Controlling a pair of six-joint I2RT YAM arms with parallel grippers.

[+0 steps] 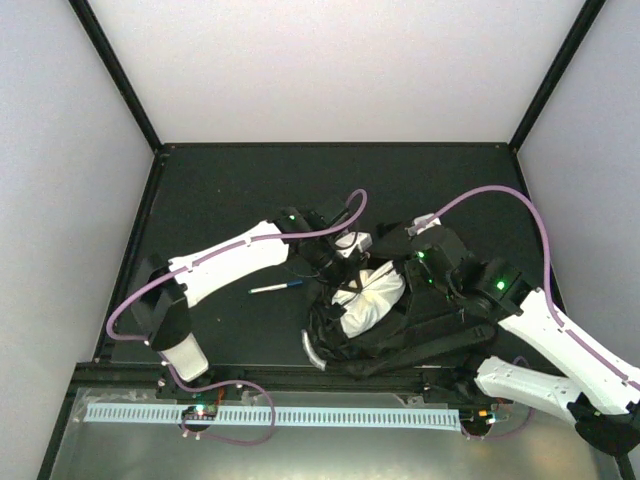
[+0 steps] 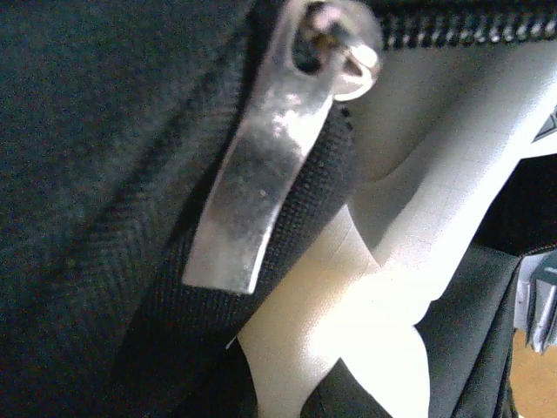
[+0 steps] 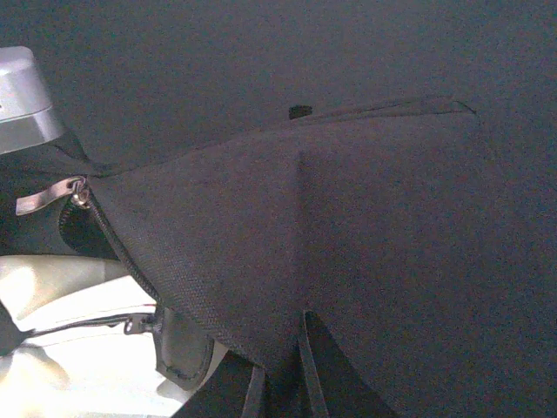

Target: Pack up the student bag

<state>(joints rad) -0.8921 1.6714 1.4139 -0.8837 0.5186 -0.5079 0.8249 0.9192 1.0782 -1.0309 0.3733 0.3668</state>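
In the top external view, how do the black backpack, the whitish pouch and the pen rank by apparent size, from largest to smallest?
1. student bag, clearly the largest.
2. whitish pouch. It sits in the bag's opening, so part of it may be hidden.
3. pen, a thin stick on the table, clearly the smallest.

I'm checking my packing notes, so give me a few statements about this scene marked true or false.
1. A whitish pouch sticks out of the student bag. True.
2. The bag is zipped fully closed. False: the zipper is open around the pouch.
3. A pen lies on the table, left of the bag. True.
4. The bag lies at the table's far edge. False: it lies toward the near edge.
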